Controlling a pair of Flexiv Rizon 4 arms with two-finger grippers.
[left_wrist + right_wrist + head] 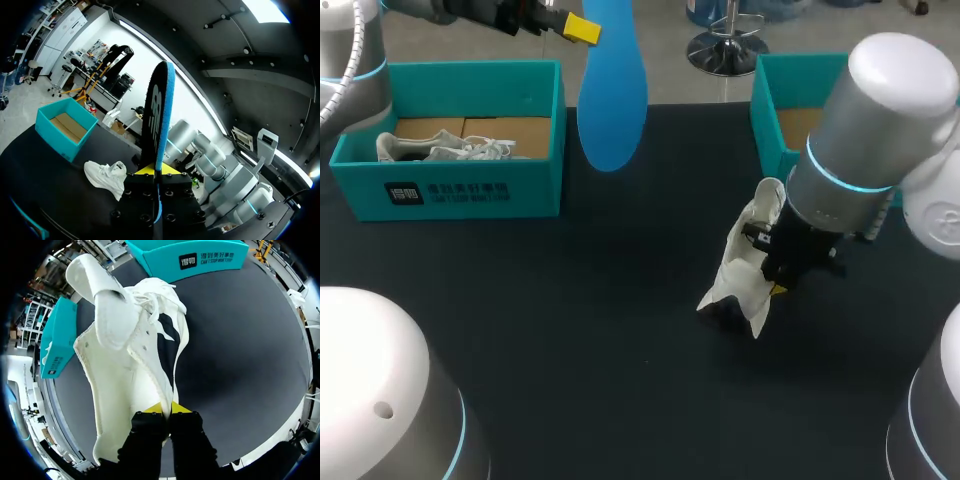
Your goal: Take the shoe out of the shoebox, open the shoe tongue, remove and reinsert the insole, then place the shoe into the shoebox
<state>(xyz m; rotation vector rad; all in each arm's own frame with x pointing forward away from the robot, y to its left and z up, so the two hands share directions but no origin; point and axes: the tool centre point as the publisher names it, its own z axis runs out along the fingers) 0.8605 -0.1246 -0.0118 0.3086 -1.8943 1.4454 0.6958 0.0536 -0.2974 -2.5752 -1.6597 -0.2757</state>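
My left gripper is shut on the blue insole, which hangs high over the table's back edge beside the left box. In the left wrist view the insole stands edge-on between the yellow tips of my left gripper. The white shoe is held over the dark table right of centre, its opening turned up. My right gripper is shut on the shoe's side wall. In the right wrist view the shoe fills the space ahead of my right gripper, tongue folded outward.
A teal shoebox at the back left holds a second white shoe. Another teal shoebox stands at the back right, partly behind my right arm. Both boxes also show in the right wrist view.
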